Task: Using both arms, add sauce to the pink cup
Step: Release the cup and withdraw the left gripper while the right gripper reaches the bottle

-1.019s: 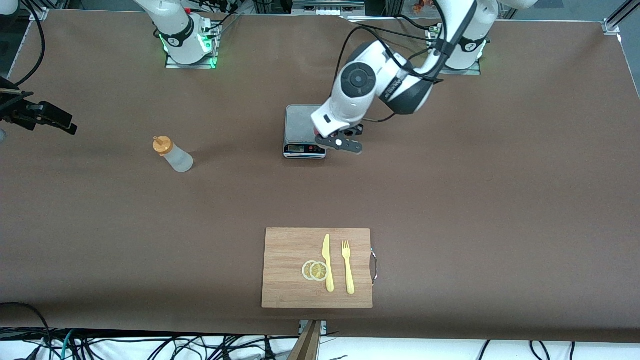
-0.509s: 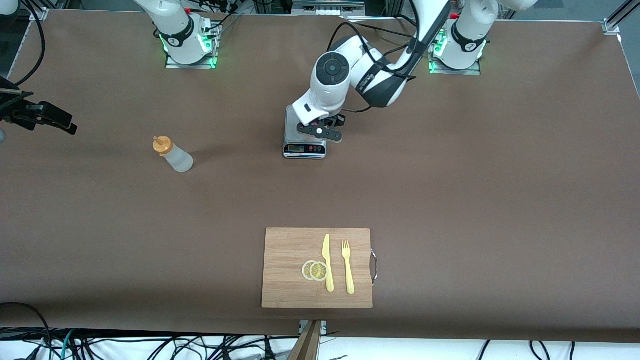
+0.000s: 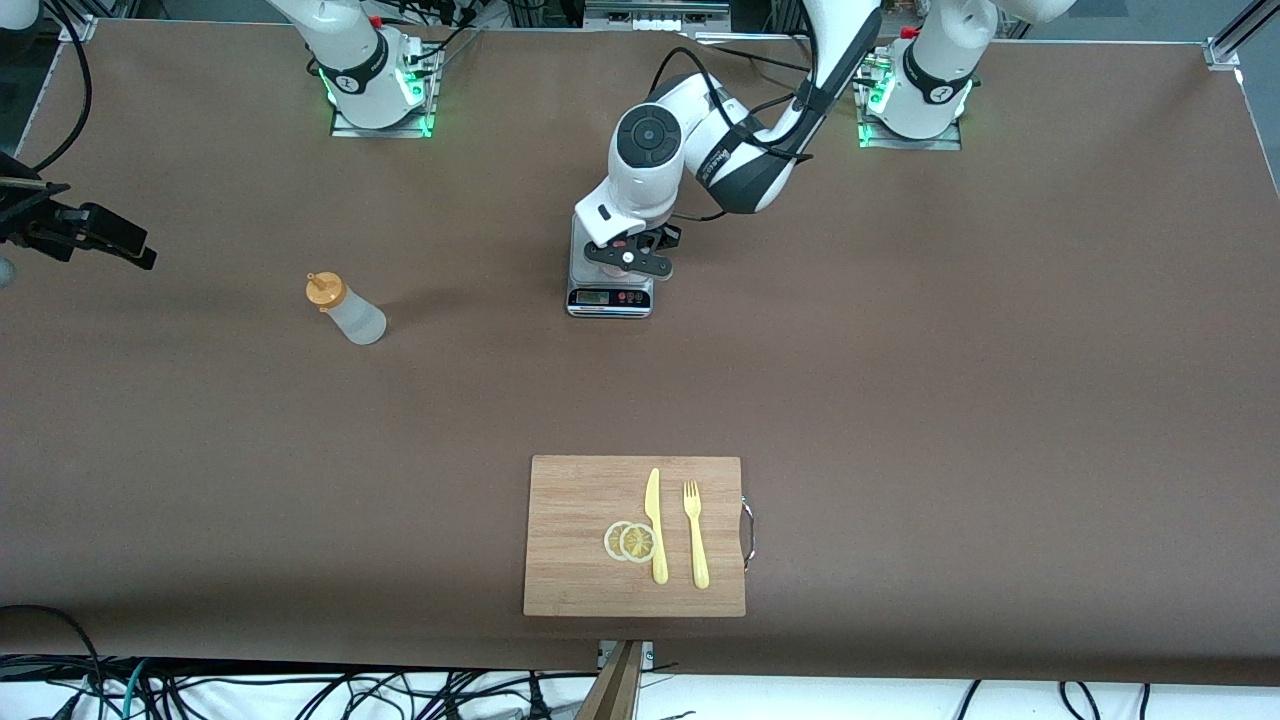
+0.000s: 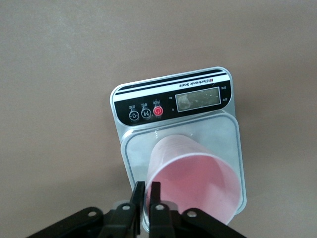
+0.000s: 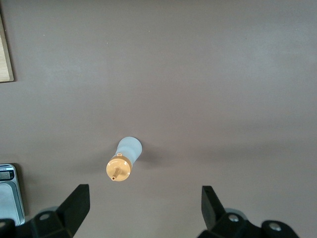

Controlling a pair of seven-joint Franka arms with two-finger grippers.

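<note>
The sauce bottle [image 3: 348,313], whitish with an orange nozzle cap, stands on the brown table toward the right arm's end. It also shows in the right wrist view [image 5: 124,161]. My right gripper [image 3: 120,245] is open and empty, high over the table's edge at that end; in its own view [image 5: 143,196] the bottle lies below, apart from the fingers. My left gripper [image 3: 628,258] is shut on the rim of the pink cup [image 4: 190,181], which leans over the platform of the scale [image 4: 198,99]. The left hand hides the cup in the front view.
The digital kitchen scale [image 3: 608,295] sits mid-table. A wooden cutting board [image 3: 570,560] near the front camera carries a yellow knife [image 3: 655,525], a yellow fork [image 3: 695,535] and two lemon slices [image 3: 630,541].
My left arm has carried the cup toward the right arm's end, from beside the scale to over its platform. The right arm and the bottle have not moved.
</note>
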